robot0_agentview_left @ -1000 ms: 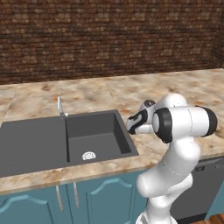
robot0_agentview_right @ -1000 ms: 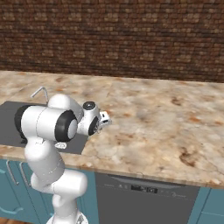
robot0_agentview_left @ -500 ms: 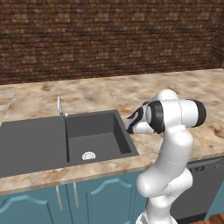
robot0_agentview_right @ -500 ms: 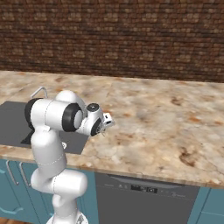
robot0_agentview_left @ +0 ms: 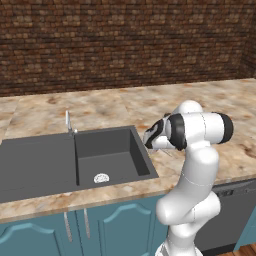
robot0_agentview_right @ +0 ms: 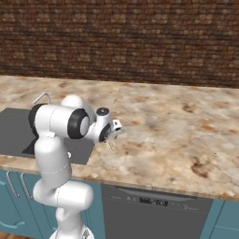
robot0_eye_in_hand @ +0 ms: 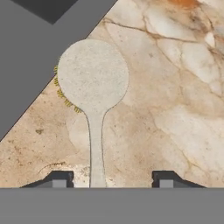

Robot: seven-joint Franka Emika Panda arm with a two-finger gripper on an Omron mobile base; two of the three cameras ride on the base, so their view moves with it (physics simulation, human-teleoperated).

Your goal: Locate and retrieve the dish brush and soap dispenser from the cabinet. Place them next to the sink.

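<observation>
The dish brush (robot0_eye_in_hand: 92, 76) lies flat on the marble counter, its round pale head with yellow bristles touching the dark grey sink's rim (robot0_eye_in_hand: 26, 52). Its pale handle runs back toward my gripper (robot0_eye_in_hand: 113, 180). The gripper is open, and the handle lies between the two fingertips, nearer the left one and touching neither. In the left base view the hand (robot0_agentview_left: 152, 136) hovers low over the counter just right of the sink (robot0_agentview_left: 141, 152). The soap dispenser is out of view.
A small chrome tap (robot0_agentview_left: 68, 123) stands behind the basin with the round drain (robot0_agentview_left: 101, 178). Bare marble counter (robot0_agentview_right: 177, 126) stretches to the right of the hand. A brick wall (robot0_agentview_left: 125, 45) backs the counter, and a dishwasher front (robot0_agentview_right: 149, 205) sits below it.
The jaws have gone from shut to open, letting go of the dish brush, which now lies on the counter by the sink. The arm's upper links have shifted slightly.
</observation>
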